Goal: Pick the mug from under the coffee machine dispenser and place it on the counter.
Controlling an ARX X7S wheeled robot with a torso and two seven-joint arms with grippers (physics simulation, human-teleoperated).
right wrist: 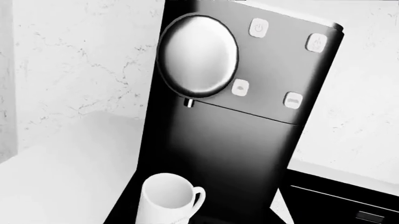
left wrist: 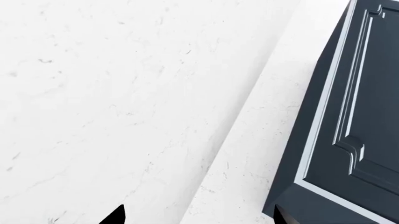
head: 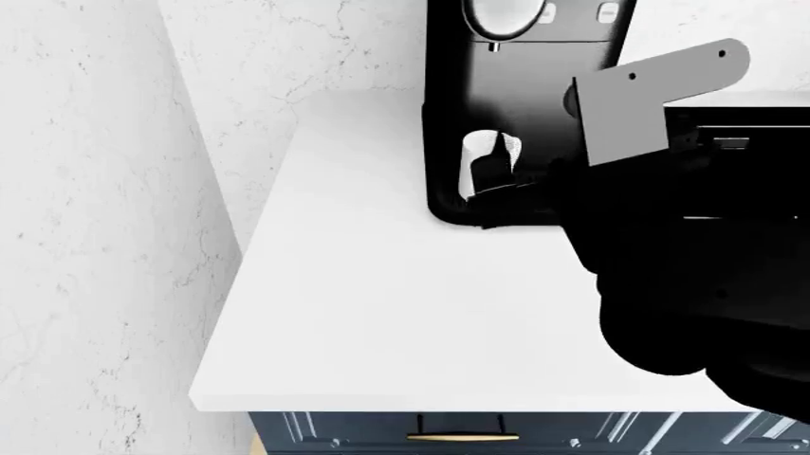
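The white mug [head: 485, 163] stands on the drip tray under the black coffee machine dispenser [head: 525, 57], at the back of the white counter [head: 355, 303]. My right gripper [head: 496, 194] reaches in from the right, just in front of the mug's base. In the right wrist view the mug [right wrist: 166, 198] is upright and unobstructed, handle to one side, below the silver dial [right wrist: 198, 55]; the fingertips blend into the black tray and the jaws look open. My left gripper [left wrist: 197, 217] is open and empty, facing the marbled wall, and is out of the head view.
The marbled wall [head: 89, 209] closes the counter's left side and back. Blue cabinets with a brass handle [head: 462, 437] sit under the counter's front edge. A dark cabinet panel [left wrist: 355, 107] is near the left gripper. A black unit [right wrist: 339, 203] sits right of the machine.
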